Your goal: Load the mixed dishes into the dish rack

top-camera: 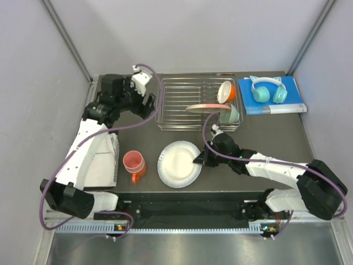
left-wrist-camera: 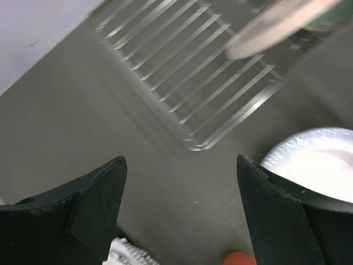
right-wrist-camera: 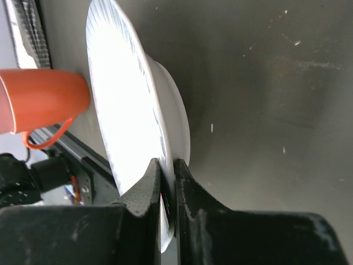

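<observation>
Grey walls close in a dark desk [top-camera: 276,143], with the dish rack [top-camera: 171,105] set at the back middle. Three pieces sit in the rack's right half. An orange bowl [top-camera: 226,91] is tipped on edge at the far right corner, and a mint-green bowl [top-camera: 231,114] sits in front of it. A patterned plate [top-camera: 203,108] leans across the bars beside the green bowl. The rack's left half is bare wire.

In front of the rack a white plate [top-camera: 176,165] is held tilted up off the desk, not yet loaded. The right fingers [right-wrist-camera: 146,187] are closed tight on its right rim, with the edge sandwiched between them. A rim pinch looks like the practical way to lift a flat plate, and it should allow tipping the plate on edge between the bars.

Just left of the plate stands an orange mug [top-camera: 134,164], upright with its handle toward the near edge. Its mouth looks pink, but whether a tumbler is nested inside I cannot tell.

The left fingers [left-wrist-camera: 94,204] are spread wide and hold nothing. They hang above the desk by the rack's left end, probably kept clear of the other arm's path.

Teal headphones [top-camera: 268,91] rest on a blue book [top-camera: 292,105] to the right of the rack.
</observation>
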